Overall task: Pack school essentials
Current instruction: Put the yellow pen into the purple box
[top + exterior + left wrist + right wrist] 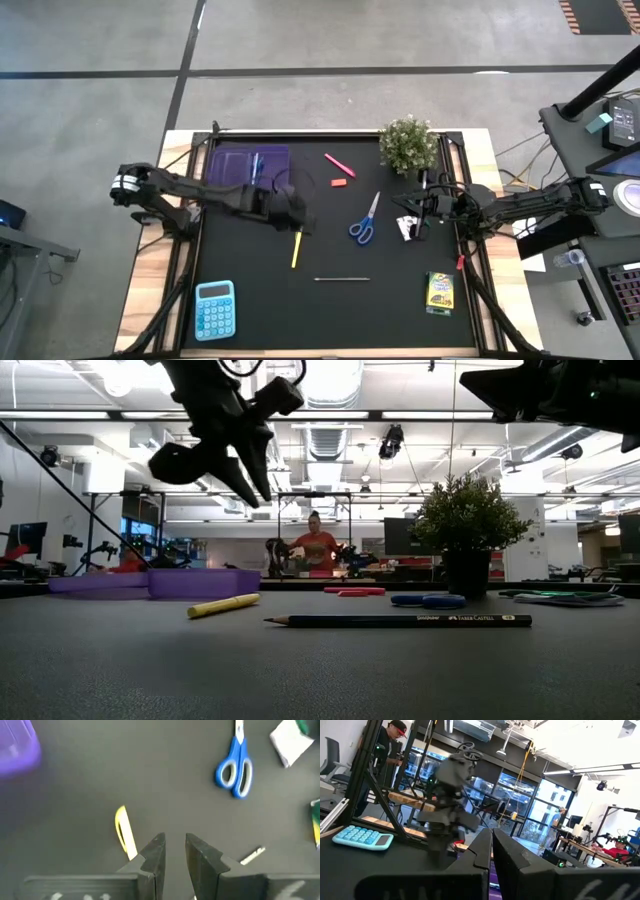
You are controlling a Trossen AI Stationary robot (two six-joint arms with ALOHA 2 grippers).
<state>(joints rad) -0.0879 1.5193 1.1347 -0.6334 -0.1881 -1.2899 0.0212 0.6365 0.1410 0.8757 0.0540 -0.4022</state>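
Left gripper point(174, 851) hovers above the yellow pen point(296, 247) on the black table point(260, 310), jaws slightly apart, empty — likely lining up a pick; right gripper point(492, 843) parked near the plant, jaws clenched on nothing.

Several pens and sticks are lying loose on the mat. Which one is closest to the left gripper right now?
The yellow pen: it lies just below the left gripper. The pink pen lies farther back toward the plant, and the thin grey stick lies farther forward, mid-mat.
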